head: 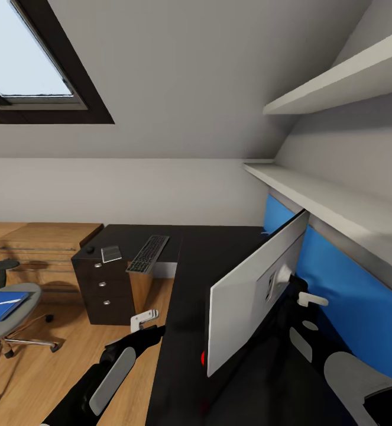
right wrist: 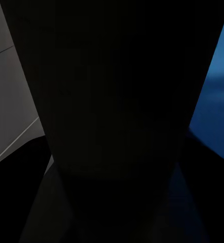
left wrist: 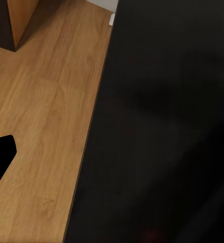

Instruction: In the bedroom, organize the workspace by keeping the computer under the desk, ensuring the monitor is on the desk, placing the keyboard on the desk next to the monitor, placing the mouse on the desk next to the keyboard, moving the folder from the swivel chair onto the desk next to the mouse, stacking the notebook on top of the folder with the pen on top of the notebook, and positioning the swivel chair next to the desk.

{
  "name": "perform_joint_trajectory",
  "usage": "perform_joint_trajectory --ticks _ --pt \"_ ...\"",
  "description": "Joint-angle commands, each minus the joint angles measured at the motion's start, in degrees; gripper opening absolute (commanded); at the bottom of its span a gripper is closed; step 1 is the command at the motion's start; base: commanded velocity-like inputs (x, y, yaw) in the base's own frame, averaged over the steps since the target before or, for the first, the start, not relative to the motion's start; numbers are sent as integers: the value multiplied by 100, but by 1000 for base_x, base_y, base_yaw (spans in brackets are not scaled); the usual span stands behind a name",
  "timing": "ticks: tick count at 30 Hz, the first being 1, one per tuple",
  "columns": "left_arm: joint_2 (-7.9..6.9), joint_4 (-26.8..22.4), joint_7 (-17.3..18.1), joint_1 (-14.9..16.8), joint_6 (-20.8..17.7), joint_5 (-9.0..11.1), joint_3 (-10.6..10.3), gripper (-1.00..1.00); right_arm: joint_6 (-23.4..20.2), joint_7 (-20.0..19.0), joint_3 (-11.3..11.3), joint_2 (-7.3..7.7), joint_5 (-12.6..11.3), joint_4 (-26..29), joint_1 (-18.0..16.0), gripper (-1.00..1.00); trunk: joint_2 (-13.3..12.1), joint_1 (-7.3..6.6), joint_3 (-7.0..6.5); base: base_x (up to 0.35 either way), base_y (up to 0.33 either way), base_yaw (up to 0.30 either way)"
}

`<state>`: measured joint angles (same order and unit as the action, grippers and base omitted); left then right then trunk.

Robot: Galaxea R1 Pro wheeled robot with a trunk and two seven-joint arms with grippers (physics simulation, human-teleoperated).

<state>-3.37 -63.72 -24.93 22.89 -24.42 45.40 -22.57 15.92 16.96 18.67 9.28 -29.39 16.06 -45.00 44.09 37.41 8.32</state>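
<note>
Monitor [head: 252,296] stands on the desk [head: 184,284] with its white back toward me, wide axis running from near me toward the blue back panel [head: 337,278]. My right pincer [head: 305,297] sits just behind it at the stand — far nearer than my left pincer [head: 143,320], which hangs off the desk edge. Whether either is spread or pressed together, I cannot tell.

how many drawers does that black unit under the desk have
3, stacked one above another on the front of the black drawer unit at the desk's far left end, each with a small round knob. Any below the lowest would be hard to tell.
</note>
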Motion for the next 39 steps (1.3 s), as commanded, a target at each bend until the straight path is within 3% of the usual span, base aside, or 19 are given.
perform_joint_trajectory --ticks 1,32,39 --pt "-7 -9 -56 6 -1 57 -20 100 17 27 49 3 13 12 -9 -100 9 1 8 0 0 0" --pt "-6 -9 -54 9 -1 65 -27 100 25 27 58 3 21 16 -9 -100 9 1 8 15 -6 0" --pt "-6 -9 -50 6 -1 65 -27 100 20 27 51 3 183 18 -9 -100 9 1 8 1 0 0"
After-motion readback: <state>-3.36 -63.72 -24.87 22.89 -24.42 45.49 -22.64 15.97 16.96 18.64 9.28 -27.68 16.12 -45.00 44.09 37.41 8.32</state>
